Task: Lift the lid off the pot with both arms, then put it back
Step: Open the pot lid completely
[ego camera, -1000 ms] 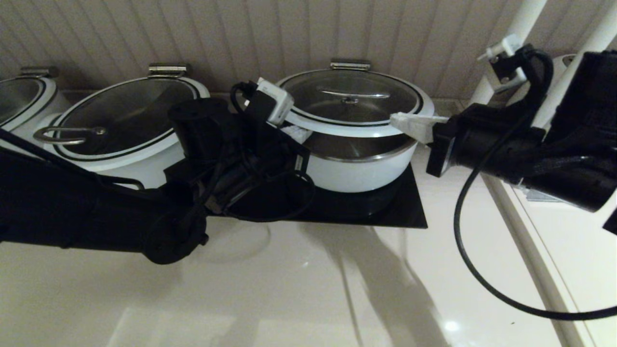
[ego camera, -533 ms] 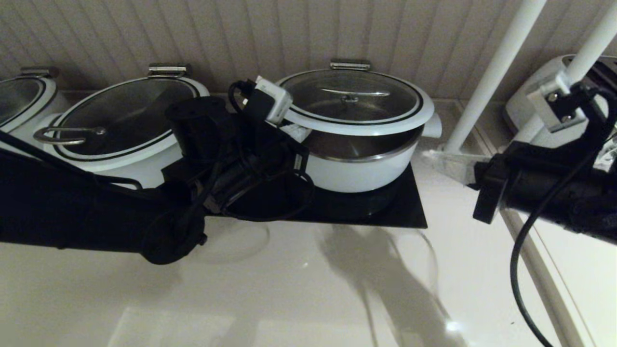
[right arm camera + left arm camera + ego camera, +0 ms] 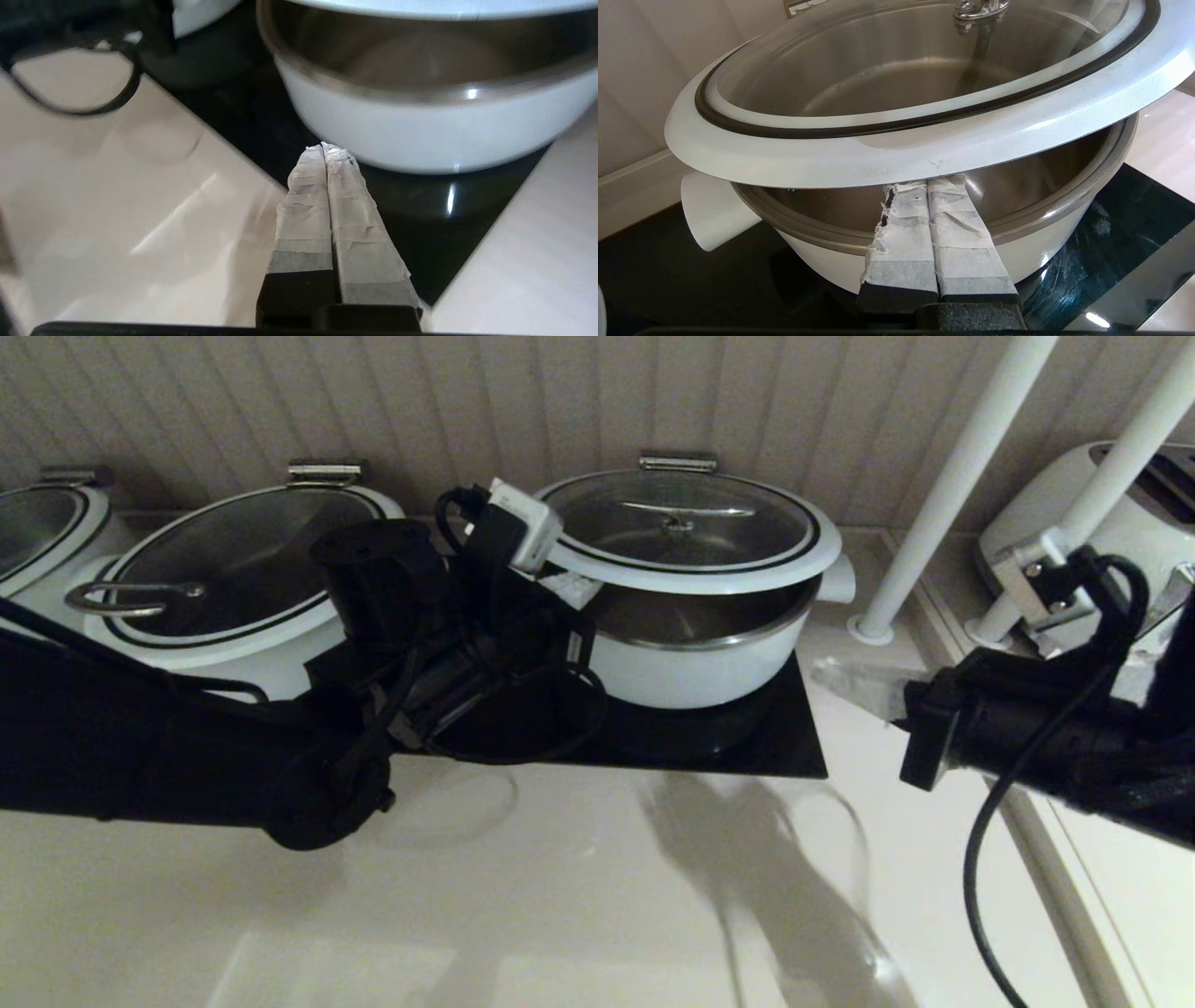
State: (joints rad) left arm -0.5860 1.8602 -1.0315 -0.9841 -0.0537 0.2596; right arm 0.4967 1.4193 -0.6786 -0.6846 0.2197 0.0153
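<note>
The lid (image 3: 681, 523), glass with a white rim and a steel bar handle, sits tilted over the white pot (image 3: 691, 672), raised at its left front so the steel inner bowl shows. My left gripper (image 3: 571, 588) is shut, with its taped fingertips wedged under the lid's rim; the left wrist view shows this gripper (image 3: 924, 183) beneath the lid (image 3: 901, 154) and over the pot's edge (image 3: 1045, 242). My right gripper (image 3: 831, 674) is shut and empty, low to the right of the pot and apart from it. In the right wrist view it (image 3: 326, 148) points at the pot's wall (image 3: 420, 135).
The pot stands on a black cooktop plate (image 3: 775, 747). A wider pot with a loop-handled lid (image 3: 233, 560) sits close on the left, and another (image 3: 37, 523) at the far left. Two white poles (image 3: 952, 476) and a white appliance (image 3: 1055, 513) stand on the right.
My right gripper has left the lid's right rim and moved right and down towards the counter. The lid's right side is about as high as before. My left gripper stays under the rim.
</note>
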